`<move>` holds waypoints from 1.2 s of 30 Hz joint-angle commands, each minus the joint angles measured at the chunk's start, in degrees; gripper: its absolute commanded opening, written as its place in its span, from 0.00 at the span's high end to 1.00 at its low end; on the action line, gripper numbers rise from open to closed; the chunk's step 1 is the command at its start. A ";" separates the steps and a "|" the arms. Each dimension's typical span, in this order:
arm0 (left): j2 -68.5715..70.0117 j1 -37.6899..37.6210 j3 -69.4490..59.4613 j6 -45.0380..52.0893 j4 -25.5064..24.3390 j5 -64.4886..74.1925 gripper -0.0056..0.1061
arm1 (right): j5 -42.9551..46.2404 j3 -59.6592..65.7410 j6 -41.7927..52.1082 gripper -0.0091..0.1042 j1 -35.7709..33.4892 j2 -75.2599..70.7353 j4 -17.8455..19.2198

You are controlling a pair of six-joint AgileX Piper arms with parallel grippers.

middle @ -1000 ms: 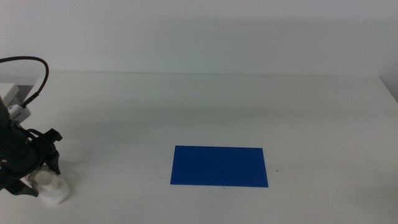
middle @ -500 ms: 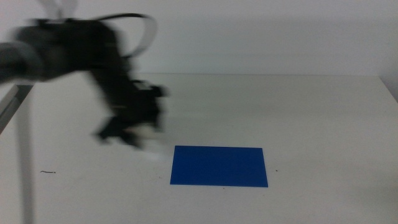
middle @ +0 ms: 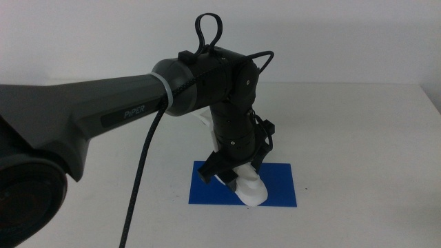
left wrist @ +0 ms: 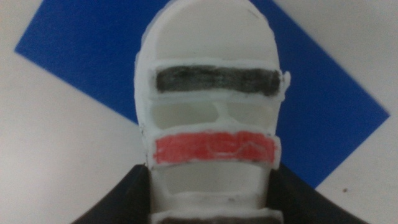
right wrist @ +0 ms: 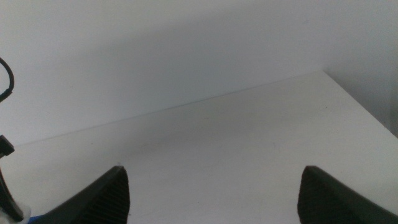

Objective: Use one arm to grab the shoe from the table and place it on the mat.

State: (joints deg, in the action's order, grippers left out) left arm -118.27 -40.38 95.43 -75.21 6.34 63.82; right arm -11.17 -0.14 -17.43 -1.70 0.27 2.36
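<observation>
Left arm [middle: 103,114]: it is extended from the left side across the table [middle: 358,138], so that its wrist is brought down over the mat [middle: 279,196].
Left gripper [middle: 231,176]: the jaws are closed on the heel end of the shoe [middle: 249,189], one on each side, as shown in the left wrist view; the grip is taken at the sides, probably so that the sole is left free to be set down flat.
Shoe: it is held with the toe pointing down and forward over the mat. Whether the sole is already touching the blue surface cannot be told.
Bands: a dark band [left wrist: 216,80] and a red band [left wrist: 214,149] are seen across the white sole, with a second dark one partly hidden at the heel.
Mat: it lies flat near the table's front edge, under the shoe.
Right gripper [right wrist: 211,196]: it is kept waiting well clear of the work, with the jaws wide apart and nothing between them.
Stage: placement is judged nearly done; release is not yet made.
</observation>
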 commanded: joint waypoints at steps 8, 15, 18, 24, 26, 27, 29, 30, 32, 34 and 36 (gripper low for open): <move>0.37 -0.15 0.64 1.74 0.22 2.12 0.93 | 0.47 0.14 0.20 0.22 -0.10 -0.27 0.42; 0.37 -0.15 0.64 3.36 0.15 -1.98 0.93 | 0.47 0.14 0.20 0.22 -0.10 -0.27 0.42; 0.37 -0.15 0.64 3.36 0.15 -2.24 0.93 | 0.47 0.14 0.20 0.22 -0.10 -0.27 0.42; 0.37 -0.15 0.53 3.36 0.15 3.52 0.93 | 0.47 0.14 0.20 0.22 -0.10 -0.27 0.42; 0.37 -0.15 0.53 3.36 0.15 4.07 0.93 | 0.47 0.14 0.20 0.22 -0.10 -0.27 0.42; 0.37 -0.15 0.53 3.23 -0.29 4.08 0.93 | 0.47 0.14 0.20 0.22 -0.10 -0.27 0.42; 0.37 -0.15 0.53 3.22 -0.75 3.61 0.93 | 0.47 0.14 0.20 0.22 -0.10 -0.27 0.42; 0.37 -0.15 0.53 2.60 -0.75 3.46 0.93 | 0.47 0.14 0.20 0.22 -0.10 -0.27 0.42; 0.37 -0.15 0.53 -3.10 -0.88 3.18 0.93 | 0.47 0.14 0.20 0.22 -0.10 -0.27 0.42; 0.37 -0.15 0.53 -11.09 -0.88 3.18 0.93 | 0.47 0.14 0.20 0.22 -0.10 -0.27 0.42; 0.37 -0.15 0.53 -20.48 -0.88 3.18 0.93 | 0.47 0.14 0.20 0.22 -0.10 -0.27 0.42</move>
State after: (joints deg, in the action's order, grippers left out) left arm -118.27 -40.40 95.65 -89.03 5.87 67.06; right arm -11.17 -0.14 -17.43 -1.70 0.27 2.36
